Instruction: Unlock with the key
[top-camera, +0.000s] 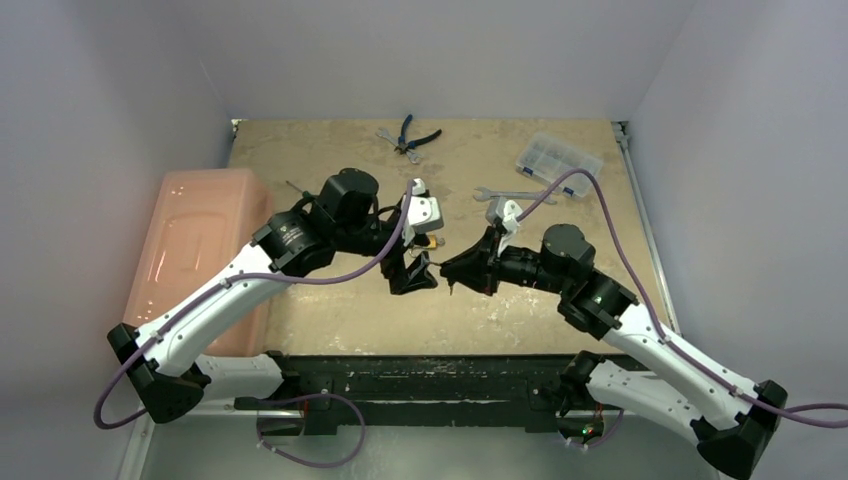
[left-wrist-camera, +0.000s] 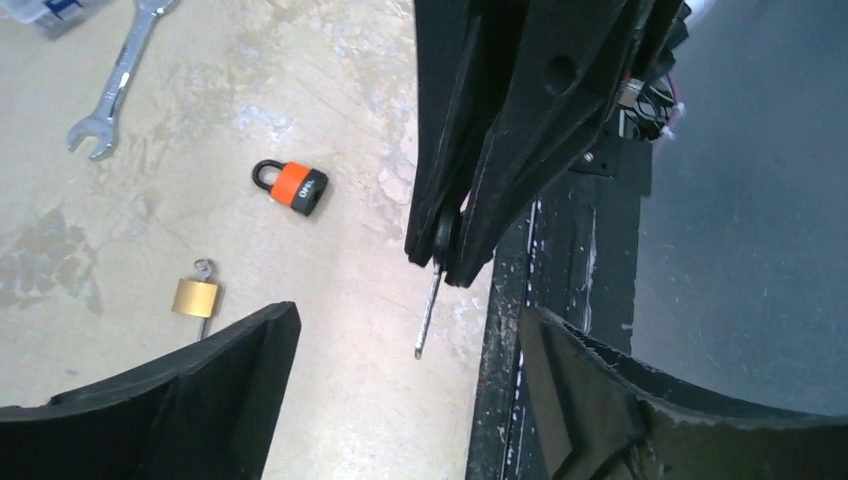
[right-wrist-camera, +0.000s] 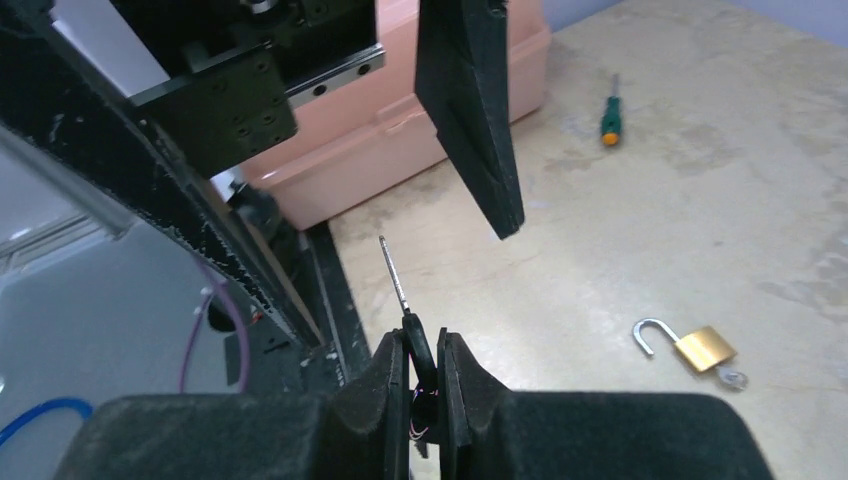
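Observation:
My right gripper (right-wrist-camera: 425, 350) is shut on a key (right-wrist-camera: 415, 335) with a black head; its thin metal blade (right-wrist-camera: 393, 270) points away, above the table near the front edge. The key also shows in the left wrist view (left-wrist-camera: 430, 305), sticking out of the right gripper (left-wrist-camera: 450, 245). My left gripper (left-wrist-camera: 405, 330) is open and empty, facing the right one (top-camera: 455, 275) closely. An orange-and-black padlock (left-wrist-camera: 296, 188) lies shut on the table. A brass padlock (right-wrist-camera: 705, 347) lies with its shackle open and a key in its base.
A pink box (top-camera: 200, 250) stands at the left. A green-handled screwdriver (right-wrist-camera: 608, 125), a wrench (top-camera: 500, 195), pliers (top-camera: 410, 135) and a clear plastic case (top-camera: 558, 158) lie farther back. The black front rail (left-wrist-camera: 545, 300) runs beside the grippers.

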